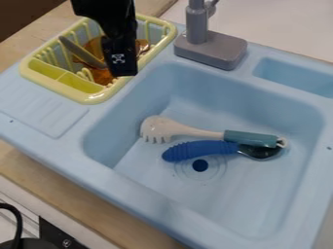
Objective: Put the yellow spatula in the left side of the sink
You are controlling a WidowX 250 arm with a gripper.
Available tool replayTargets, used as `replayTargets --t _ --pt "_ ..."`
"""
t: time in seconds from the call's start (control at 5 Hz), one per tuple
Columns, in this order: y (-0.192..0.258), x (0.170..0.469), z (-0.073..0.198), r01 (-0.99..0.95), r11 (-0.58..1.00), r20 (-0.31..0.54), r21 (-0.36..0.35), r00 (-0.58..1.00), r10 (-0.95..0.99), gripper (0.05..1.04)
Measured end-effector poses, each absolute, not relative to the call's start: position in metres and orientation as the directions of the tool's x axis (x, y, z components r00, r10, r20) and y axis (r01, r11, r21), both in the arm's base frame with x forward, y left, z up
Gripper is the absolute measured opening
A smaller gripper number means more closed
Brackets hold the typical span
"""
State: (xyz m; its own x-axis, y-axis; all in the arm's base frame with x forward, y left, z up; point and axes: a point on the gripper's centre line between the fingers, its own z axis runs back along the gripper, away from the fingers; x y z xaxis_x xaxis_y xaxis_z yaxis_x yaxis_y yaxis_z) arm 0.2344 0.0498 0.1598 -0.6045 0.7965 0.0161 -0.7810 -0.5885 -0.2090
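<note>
Gripper [122,68] above yellow rack [84,97]; can't tell whether open, closed or gripping. Orange utensil [81,52] leaning inside may be your spatula; can't confirm. Descend off-line, you risk snagging rack prongs; release over white server [157,128], spatula may slide rightward in sink [228,204].

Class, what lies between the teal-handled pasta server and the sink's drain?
In the camera view, the ribbed blue handle of a metal-headed utensil lies between the pasta server and the drain.
</note>
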Motion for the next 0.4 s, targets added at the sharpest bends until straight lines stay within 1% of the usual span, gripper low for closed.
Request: replayTargets --t 0.2,0.4 --pt "0.055 0.218 0.164 -0.777 -0.594 0.038 -0.207 -0.613 0.789 0.999" --pt "0.076 0.193 0.159 -0.769 -0.615 0.042 -0.175 -0.63 0.775 0.999"
